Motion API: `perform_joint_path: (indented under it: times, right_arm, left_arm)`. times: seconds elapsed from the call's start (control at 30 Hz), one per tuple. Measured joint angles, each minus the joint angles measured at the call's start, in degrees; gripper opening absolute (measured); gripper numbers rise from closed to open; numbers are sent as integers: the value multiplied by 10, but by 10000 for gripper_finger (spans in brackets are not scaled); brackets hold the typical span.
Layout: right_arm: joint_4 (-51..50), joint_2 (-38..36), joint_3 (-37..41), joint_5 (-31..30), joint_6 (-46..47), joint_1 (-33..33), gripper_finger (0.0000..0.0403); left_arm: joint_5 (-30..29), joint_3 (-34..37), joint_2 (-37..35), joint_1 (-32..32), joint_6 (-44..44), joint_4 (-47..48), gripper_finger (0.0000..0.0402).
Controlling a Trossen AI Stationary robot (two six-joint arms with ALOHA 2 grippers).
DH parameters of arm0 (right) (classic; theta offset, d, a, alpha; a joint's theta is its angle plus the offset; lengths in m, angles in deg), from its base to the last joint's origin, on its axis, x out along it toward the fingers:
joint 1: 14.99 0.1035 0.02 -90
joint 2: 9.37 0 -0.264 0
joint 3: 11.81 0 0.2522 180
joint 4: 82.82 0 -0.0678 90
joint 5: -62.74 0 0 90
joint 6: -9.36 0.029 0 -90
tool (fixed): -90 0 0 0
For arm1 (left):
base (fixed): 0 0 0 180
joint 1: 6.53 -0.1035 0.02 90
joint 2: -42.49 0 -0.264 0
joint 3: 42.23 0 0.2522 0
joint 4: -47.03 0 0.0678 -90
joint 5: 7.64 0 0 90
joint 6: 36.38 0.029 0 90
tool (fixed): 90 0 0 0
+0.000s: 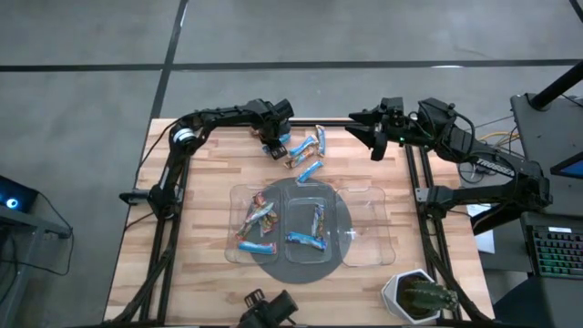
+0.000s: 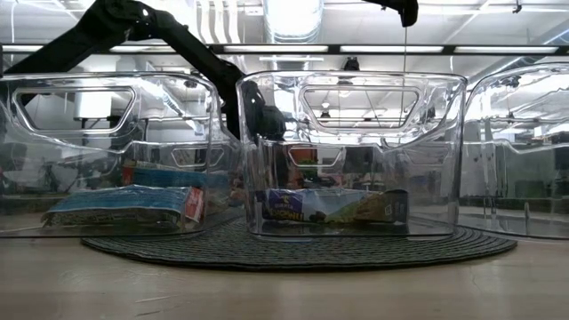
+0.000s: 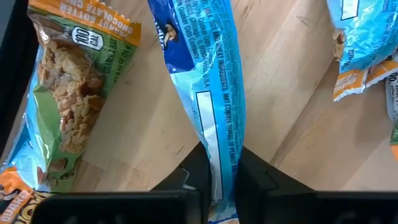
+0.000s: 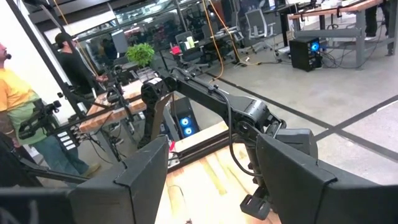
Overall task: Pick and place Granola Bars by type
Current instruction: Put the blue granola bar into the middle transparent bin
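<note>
Left gripper: closed on a blue granola bar in the loose pile at the table's far side.
Trays: left tray holds several bars, middle tray a few, right tray apparently none.
Right gripper: waiting, fingers spread, empty.
Progress: roughly halfway, judging by bars left.

Loose bars lie at the table's far edge; three trays sit side by side on a mat nearer; left and middle tray hold bars.
</note>
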State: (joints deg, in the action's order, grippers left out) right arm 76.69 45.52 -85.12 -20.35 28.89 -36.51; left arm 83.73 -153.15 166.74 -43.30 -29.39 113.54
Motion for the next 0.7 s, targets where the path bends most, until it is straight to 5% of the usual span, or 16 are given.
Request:
perform_joint_path:
  times: [0.37,0.7]
  right_arm:
    - [0,0,0,0,-1,0,231]
    - [0,0,0,0,-3,0,231]
  left_arm:
    - [-9,-35,-19,0,9,70,30]
    - [11,-135,-92,9,15,160,28]
